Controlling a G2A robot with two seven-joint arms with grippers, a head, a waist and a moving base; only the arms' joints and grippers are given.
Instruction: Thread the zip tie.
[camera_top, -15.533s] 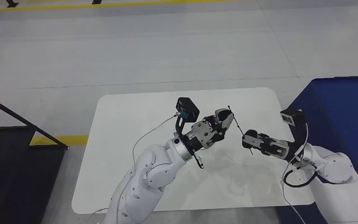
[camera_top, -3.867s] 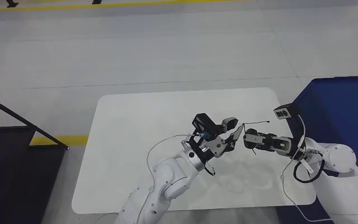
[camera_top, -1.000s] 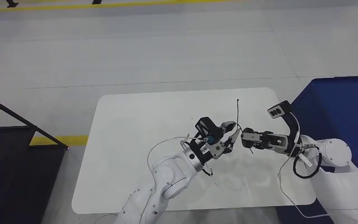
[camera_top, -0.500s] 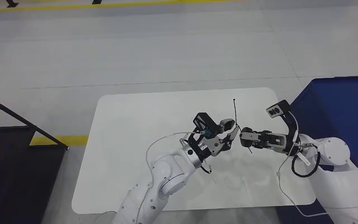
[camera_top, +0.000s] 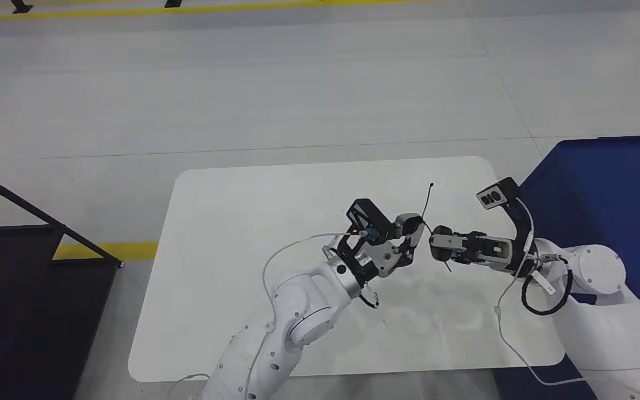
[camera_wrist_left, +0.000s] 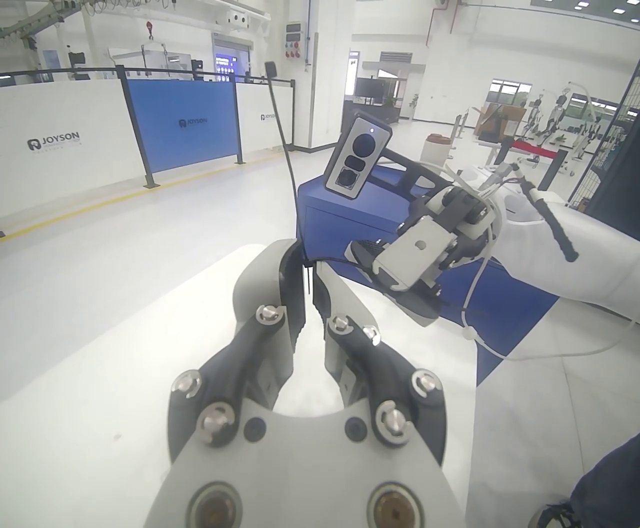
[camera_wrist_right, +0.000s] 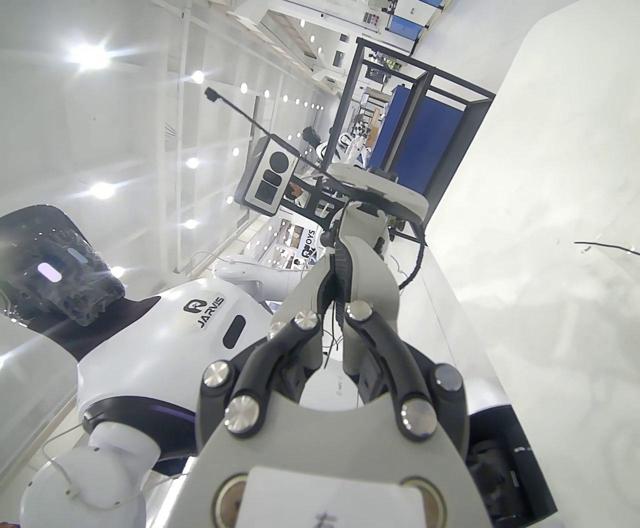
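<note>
Apparently to steady the strap for looping, the left hand (camera_wrist_left: 307, 264) pinched the black zip tie (camera_wrist_left: 282, 131) above the white tabletop (camera_top: 250, 260), its head end standing free. Just beside it, the right hand (camera_wrist_right: 339, 247) was clamped on the tail; the stretch inside both grips was hidden.

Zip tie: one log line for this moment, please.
thin black plastic zip tie: held above white table | left gripper: shut on it | right gripper: shut on it | head: sticking up free, unthreaded

Bright even indoor light, ceiling lamps (camera_wrist_right: 92, 56) flaring, faint shadows
</note>
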